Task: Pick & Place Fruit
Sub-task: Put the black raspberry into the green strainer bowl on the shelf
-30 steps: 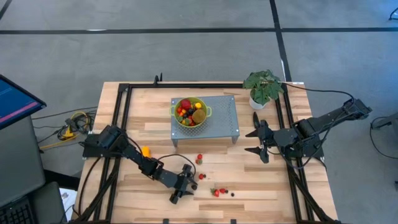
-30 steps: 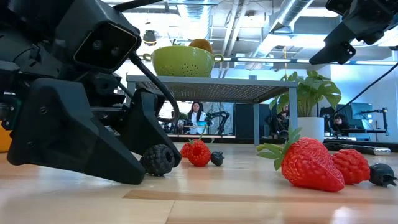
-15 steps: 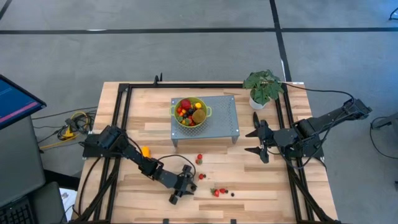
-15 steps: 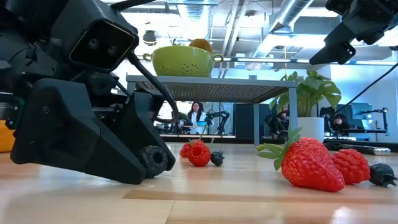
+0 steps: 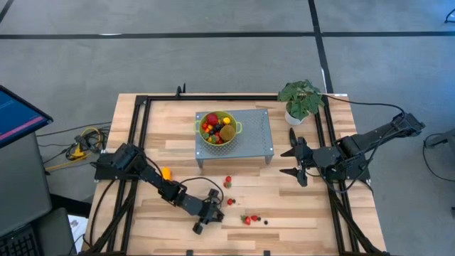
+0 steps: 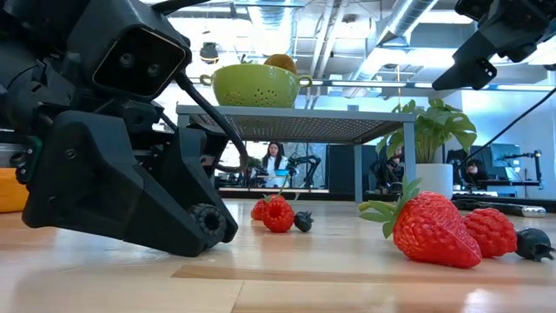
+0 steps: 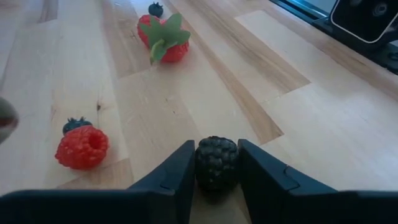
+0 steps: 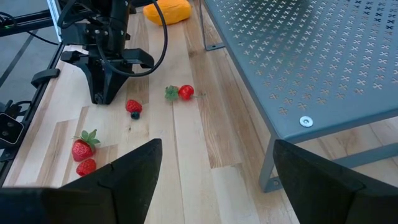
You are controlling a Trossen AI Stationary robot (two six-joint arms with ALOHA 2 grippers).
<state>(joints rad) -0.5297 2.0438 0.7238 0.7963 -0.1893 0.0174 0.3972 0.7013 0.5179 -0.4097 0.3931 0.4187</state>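
The left gripper [image 7: 216,163] sits low on the pale wooden slatted table [image 5: 298,206], near its front edge, and its two dark fingers [image 7: 177,174] pinch a small dark bumpy blackberry [image 7: 216,162] that rests on the wood between them; in the low view the same berry [image 6: 207,219] shows at the tip of the gripper's black body. Just beside it lie a red raspberry [image 7: 82,147] with a tiny dark blueberry [image 7: 76,124] touching it, and farther off a red strawberry with green leaves [image 7: 163,38]. Another raspberry and blueberry lie on the table towards the front right of the left arm. An orange-yellow long fruit [image 5: 166,173] lies near the left arm's base. A lime-green colander bowl [image 5: 217,128] filled with mixed fruit stands on the grey perforated metal rack [image 5: 256,135] at the table's back. The right gripper [image 5: 293,163] hangs in the air right of the rack, its fingers spread wide and holding nothing.
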